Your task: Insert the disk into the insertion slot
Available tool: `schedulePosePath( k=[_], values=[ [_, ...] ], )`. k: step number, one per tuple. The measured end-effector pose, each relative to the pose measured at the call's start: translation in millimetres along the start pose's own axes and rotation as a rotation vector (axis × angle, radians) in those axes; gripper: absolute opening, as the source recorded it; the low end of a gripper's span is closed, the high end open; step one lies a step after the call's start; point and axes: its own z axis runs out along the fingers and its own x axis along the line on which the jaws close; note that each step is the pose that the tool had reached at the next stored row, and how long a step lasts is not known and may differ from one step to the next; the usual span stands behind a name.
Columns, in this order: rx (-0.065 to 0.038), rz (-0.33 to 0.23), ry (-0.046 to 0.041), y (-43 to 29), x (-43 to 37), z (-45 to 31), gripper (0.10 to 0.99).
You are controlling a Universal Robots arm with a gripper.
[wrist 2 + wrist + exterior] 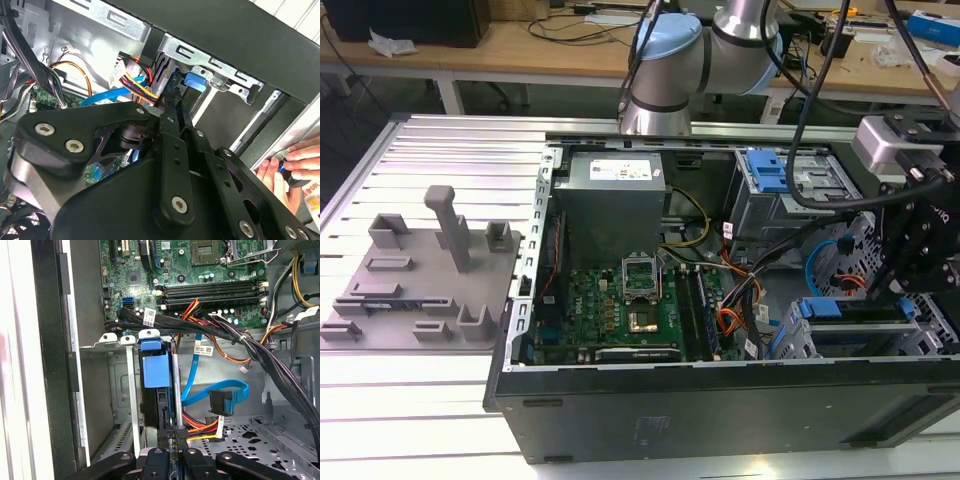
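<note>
The gripper (175,436) pinches the disk (156,371), which sits partly inside the insertion slot (860,340), at four o'clock in the exterior view. I think a slight tilt could jam it against the cage rail (131,400).

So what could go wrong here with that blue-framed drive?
The disk sits edge-on at the insertion slot; if tilted, it might jam there. The blue data cable and wire bundle hang close and could snag. A person's hand is close to the case and could get struck.

Blue-framed disk (156,371) edge-on inside grey insertion slot (120,390).
</note>
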Motion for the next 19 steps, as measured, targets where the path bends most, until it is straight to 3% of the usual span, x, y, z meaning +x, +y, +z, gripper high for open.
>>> schedulePosePath(
  k=[9,12,13,14,17,19],
  values=[
    [0.0,0.0,-0.0003,0.1,-0.2,4.3,0.165],
    [0.0,0.0,-0.0004,0.1,-0.3,4.5,0.235],
    [0.0,0.0,-0.0004,0.1,-0.1,2.1,0.235],
    [0.0,0.0,-0.0006,0.0,0.1,-1.9,0.302],
    [0.0,0.0,-0.0004,-0.6,0.6,-29.4,0.302],
    [0.0,0.0,-0.0005,-0.7,-0.7,-40.8,0.302]
  ],
)
